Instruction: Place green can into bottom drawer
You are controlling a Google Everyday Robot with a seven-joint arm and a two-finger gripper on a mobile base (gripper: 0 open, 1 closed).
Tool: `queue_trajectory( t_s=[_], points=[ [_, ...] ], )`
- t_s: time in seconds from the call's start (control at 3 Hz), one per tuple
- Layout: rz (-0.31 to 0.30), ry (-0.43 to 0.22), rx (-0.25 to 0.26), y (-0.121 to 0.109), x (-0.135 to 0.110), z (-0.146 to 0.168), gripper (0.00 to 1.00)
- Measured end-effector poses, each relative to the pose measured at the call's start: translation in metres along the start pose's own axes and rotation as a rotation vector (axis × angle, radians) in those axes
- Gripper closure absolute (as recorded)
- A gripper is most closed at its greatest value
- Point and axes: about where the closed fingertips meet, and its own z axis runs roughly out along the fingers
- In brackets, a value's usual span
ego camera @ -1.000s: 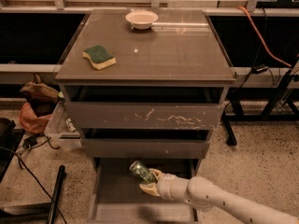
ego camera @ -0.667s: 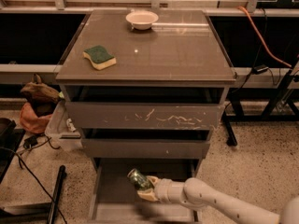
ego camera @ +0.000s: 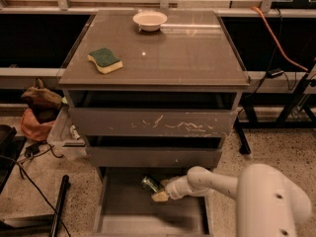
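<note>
The bottom drawer [ego camera: 118, 214] of the three-drawer cabinet is pulled out and shows a flat grey-brown floor. The green can [ego camera: 149, 184] is tilted over the back of that drawer, just below the middle drawer front. My gripper [ego camera: 159, 193] reaches in from the right on a white arm and is shut on the can, with a tan fingertip [ego camera: 160, 197] showing under it. I cannot tell whether the can touches the drawer floor.
A green-topped yellow sponge [ego camera: 104, 60] and a white bowl [ego camera: 150, 19] sit on the cabinet top. The scratched-front drawer [ego camera: 153, 123] and the middle drawer [ego camera: 153, 157] stand slightly open. A red bag [ego camera: 34, 125], cables and a black bar [ego camera: 58, 206] lie on the floor at left.
The arm has moved left and deeper toward the back of the bottom drawer, carrying the can lower, and the arm's big white link now fills the lower right corner.
</note>
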Motion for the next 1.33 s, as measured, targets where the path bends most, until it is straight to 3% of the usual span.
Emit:
queue_trajectory(
  t_s=[0.33,0.67,1.0,1.33],
  points=[
    [0.07,0.151,-0.042,-0.014,0.032,0.018,1.0],
    [0.124,0.224,-0.08,-0.013,0.054,0.027,1.0],
    [0.18,0.235,-0.117,-0.006,0.073,0.034,1.0],
    [0.182,0.235,-0.119,-0.006,0.073,0.035,1.0]
  ],
)
